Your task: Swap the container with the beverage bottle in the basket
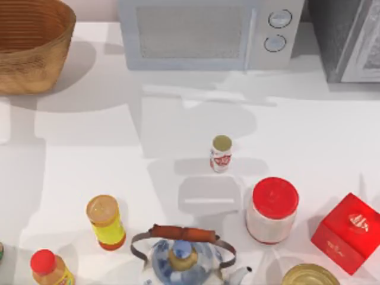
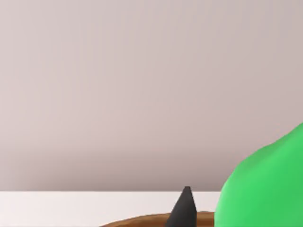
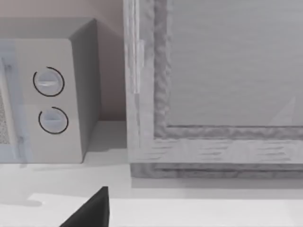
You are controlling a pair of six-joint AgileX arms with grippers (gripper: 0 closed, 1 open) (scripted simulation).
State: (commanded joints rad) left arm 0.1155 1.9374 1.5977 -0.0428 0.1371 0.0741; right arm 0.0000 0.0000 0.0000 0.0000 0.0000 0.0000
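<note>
From above, you see the basket (image 1: 28,44) at the table's far left corner, the microwave (image 1: 208,32) behind a small bottle (image 1: 221,153). Your left wrist camera adds a dark fingertip (image 2: 184,208), a brown rim and something green (image 2: 265,189).

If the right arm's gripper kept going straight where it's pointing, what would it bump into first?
Probably the grey framed appliance standing beside the microwave. In the right wrist view a dark fingertip of the right gripper points over bare white table toward its front panel, with nothing between. Depth is hard to judge.
</note>
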